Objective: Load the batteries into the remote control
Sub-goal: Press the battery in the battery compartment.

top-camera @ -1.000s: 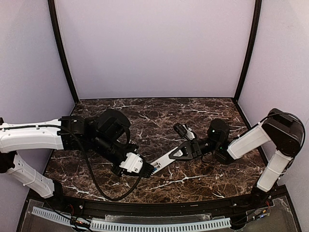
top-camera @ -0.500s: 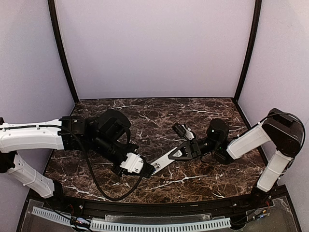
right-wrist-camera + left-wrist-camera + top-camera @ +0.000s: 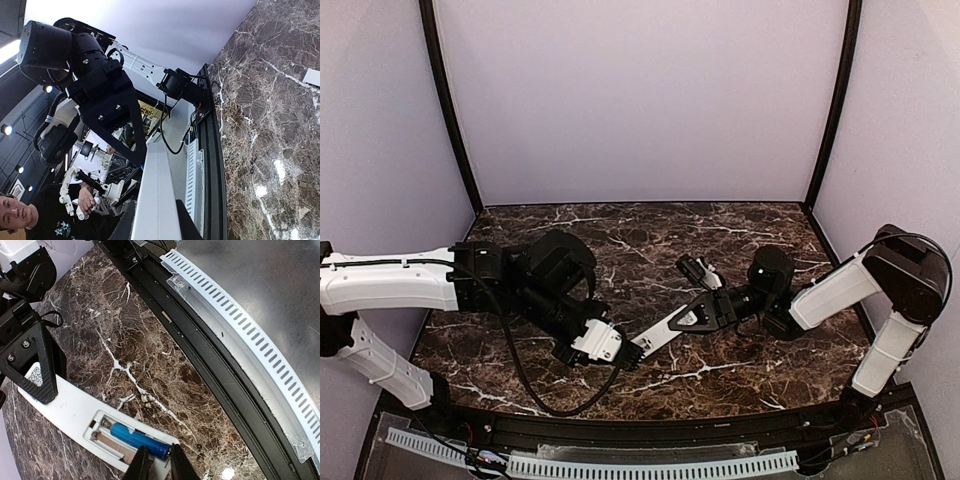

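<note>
Left jaws are down to a narrow gap, pinched around the end of the blue battery point(image 3: 135, 439). That cell is lying in the open battery bay point(image 3: 100, 426) at the left end of the remote control point(image 3: 660, 332). Right jaws are clamped on the remote's other end, so it sits as a slanted white bar between the two arms, around the middle of the counter point(image 3: 770, 360) and a bit toward the near edge. The slot right beside the blue cell looks brownish; honestly can't tell if that's a cell or just bare slot.
</note>
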Motion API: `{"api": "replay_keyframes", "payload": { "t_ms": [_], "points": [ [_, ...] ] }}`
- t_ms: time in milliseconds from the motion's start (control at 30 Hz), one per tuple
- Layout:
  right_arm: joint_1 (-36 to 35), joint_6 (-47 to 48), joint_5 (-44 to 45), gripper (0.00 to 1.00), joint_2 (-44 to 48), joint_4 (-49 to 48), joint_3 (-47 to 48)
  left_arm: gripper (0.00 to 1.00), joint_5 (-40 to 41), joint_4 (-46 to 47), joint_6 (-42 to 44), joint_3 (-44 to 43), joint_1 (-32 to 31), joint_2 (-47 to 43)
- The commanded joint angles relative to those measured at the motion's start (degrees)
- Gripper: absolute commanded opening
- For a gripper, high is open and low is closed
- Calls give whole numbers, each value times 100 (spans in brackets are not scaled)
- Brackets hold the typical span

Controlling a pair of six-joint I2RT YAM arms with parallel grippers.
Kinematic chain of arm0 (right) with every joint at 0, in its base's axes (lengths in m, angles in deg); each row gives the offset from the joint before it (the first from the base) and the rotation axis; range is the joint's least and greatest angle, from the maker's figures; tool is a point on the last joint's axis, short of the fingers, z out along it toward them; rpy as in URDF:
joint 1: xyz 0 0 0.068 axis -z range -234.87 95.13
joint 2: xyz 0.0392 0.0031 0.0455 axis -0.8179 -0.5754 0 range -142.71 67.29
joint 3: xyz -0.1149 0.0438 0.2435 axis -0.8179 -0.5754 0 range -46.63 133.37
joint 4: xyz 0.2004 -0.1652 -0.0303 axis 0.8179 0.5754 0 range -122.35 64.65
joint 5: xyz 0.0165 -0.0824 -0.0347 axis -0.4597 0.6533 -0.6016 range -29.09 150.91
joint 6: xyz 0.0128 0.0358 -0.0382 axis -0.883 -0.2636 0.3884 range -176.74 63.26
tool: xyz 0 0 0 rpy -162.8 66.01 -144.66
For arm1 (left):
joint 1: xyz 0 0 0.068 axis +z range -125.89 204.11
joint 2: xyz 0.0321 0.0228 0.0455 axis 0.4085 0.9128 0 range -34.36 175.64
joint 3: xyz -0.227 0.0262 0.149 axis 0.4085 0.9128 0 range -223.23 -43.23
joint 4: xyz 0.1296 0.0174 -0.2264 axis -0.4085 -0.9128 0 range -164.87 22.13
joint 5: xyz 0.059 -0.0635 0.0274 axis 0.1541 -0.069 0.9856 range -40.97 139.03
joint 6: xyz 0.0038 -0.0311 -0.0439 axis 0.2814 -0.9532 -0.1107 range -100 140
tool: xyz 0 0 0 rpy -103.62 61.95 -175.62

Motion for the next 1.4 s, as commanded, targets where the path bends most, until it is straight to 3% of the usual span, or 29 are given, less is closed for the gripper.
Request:
{"api": "replay_keyframes", "payload": {
  "t_ms": [0,833,1367],
  "points": [
    [-58,-6,-17,0,-32,-232,119,15,77,-203,21,-132,-40,81],
    [-103,-37,21,0,36,-225,167,12,550,-322,-521,-446,-109,732],
    [-111,-355,-15,0,66,-850,40,9,807,-433,-572,-535,-153,1046]
  ]
}}
